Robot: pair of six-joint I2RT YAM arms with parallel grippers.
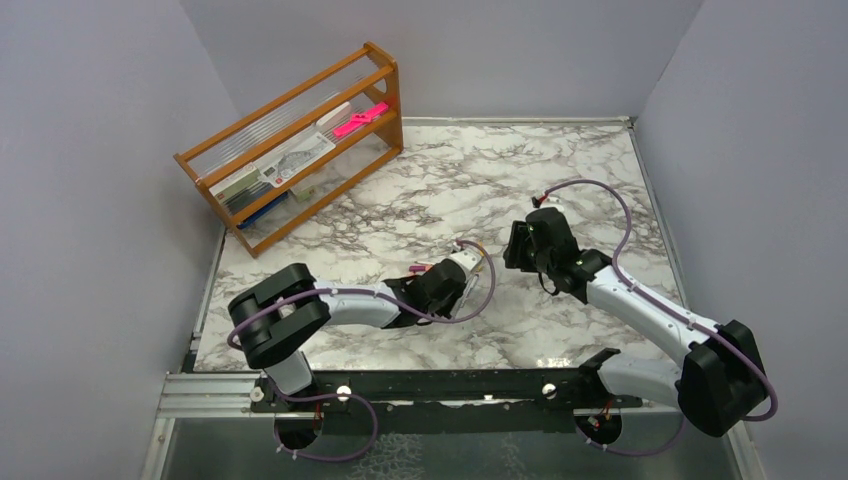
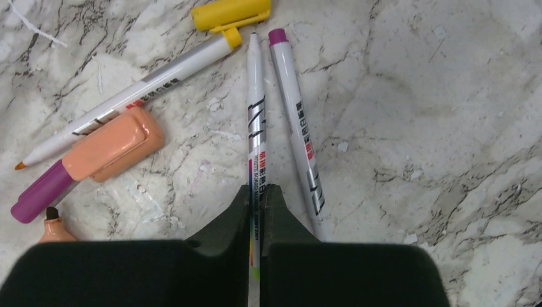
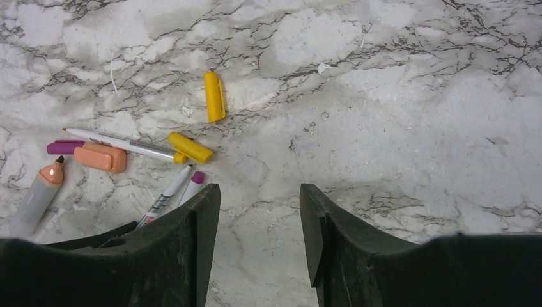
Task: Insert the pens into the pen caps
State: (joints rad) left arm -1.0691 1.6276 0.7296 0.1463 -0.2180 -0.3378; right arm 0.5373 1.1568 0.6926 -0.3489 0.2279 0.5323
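My left gripper (image 2: 259, 188) is shut on a white pen (image 2: 255, 115) that lies on the marble with its fine tip pointing away. Beside it on the right lies a second white pen with a purple end (image 2: 297, 121). A third pen with an orange tip and a yellow end (image 2: 134, 96) lies slanted to the left, with a yellow cap (image 2: 231, 13) near that end. An orange-pink cap (image 2: 114, 150) has a purple piece (image 2: 38, 192) sticking out of it. Another yellow cap (image 3: 214, 96) lies apart. My right gripper (image 3: 259, 192) hovers open over bare marble, right of the cluster.
A stubby orange-pink marker (image 3: 41, 192) lies at the left of the cluster. A wooden rack (image 1: 290, 150) with papers and a bright pink item (image 1: 360, 120) stands at the back left. Grey walls close in the marble table (image 1: 560, 170).
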